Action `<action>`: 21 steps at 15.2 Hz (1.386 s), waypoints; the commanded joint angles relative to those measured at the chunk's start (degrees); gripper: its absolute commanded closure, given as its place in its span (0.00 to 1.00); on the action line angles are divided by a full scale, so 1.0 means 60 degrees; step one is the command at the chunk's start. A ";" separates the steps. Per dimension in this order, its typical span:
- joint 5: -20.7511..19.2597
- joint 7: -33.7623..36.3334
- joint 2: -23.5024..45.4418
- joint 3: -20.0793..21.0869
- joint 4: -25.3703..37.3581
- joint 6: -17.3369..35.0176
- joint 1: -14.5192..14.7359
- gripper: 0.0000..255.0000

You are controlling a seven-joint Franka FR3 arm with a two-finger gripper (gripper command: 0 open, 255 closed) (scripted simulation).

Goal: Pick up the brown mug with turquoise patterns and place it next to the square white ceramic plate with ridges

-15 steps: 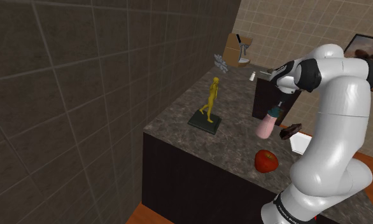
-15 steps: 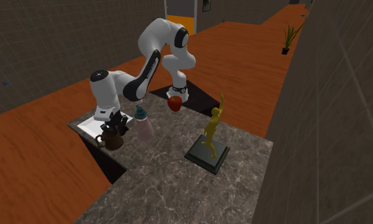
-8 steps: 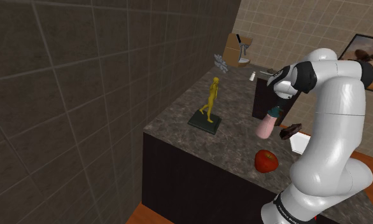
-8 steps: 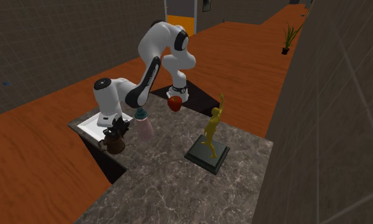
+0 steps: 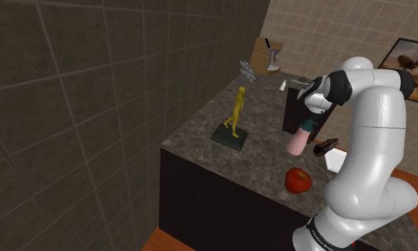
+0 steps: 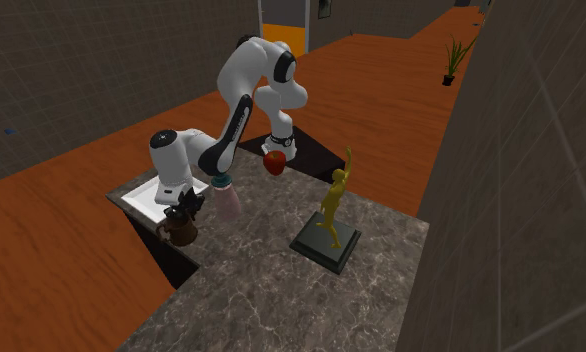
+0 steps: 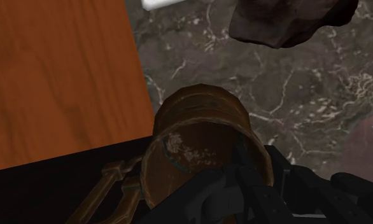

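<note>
In the wrist view the brown mug [image 7: 201, 137] lies close under my gripper [image 7: 246, 181], its mouth facing the camera and its handle [image 7: 109, 184] toward the counter's edge. The black fingers [image 7: 211, 194] clasp its rim. In the second exterior view the gripper [image 6: 187, 206] sits low over the mug [image 6: 182, 234], which is at the marble counter's [image 6: 281, 280] left corner. The white square plate [image 6: 143, 196] lies just behind the mug. In the shoulder view the gripper [image 5: 324, 147] is behind the pink bottle's top.
A pink bottle [image 6: 226, 200] stands close to the gripper. A red apple [image 6: 274, 162] and a gold figurine [image 6: 333, 205] on a dark base are farther along the counter. The counter edge drops to an orange floor [image 7: 58, 76] right beside the mug.
The arm has lowered and folded, carrying the mug down and slightly toward the second exterior view's bottom, slightly farther from the counter's corner beside the plate. Bottle, apple and figurine have stayed put.
</note>
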 commanded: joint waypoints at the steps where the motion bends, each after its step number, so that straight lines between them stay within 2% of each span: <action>1: 0.0001 -0.0001 -0.0001 0.0000 0.0000 0.0004 -0.0001 1.00; 3: 0.0001 -0.0001 -0.0001 0.0000 0.0000 0.0004 -0.0001 1.00; 4: 0.0001 -0.0001 0.0000 0.0000 0.0001 0.0004 -0.0001 0.00; 9: 0.0002 -0.0001 0.0000 0.0000 0.0001 0.0004 -0.0001 0.00; 13: -0.0414 0.0255 -0.0669 -0.0282 0.0299 -0.0901 0.0258 0.00; 21: -0.0415 0.0256 -0.0669 -0.0279 0.0299 -0.0901 0.0256 0.00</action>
